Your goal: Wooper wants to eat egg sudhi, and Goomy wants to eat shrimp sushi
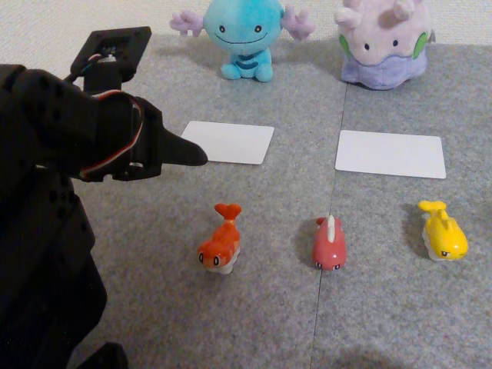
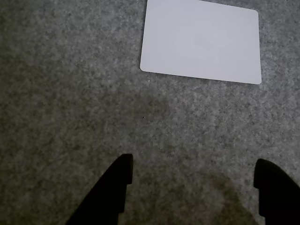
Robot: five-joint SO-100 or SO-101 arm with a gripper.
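Other view: Wooper (image 1: 244, 34) and Goomy (image 1: 382, 42) are seated at the back of the mat (image 1: 269, 307), Wooper to the left. One card (image 1: 228, 142) is laid before Wooper, a second card (image 1: 390, 154) before Goomy. Nearest the camera, a row is formed: shrimp sushi (image 1: 221, 247) left, a third figure (image 1: 329, 244) in the middle, egg sudhi (image 1: 443, 231) right. The gripper (image 1: 196, 154) is positioned just left of the first card.

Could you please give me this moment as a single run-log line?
pincer open, empty, above mat | orange fish, yellow fish untouched on mat | white cards bare
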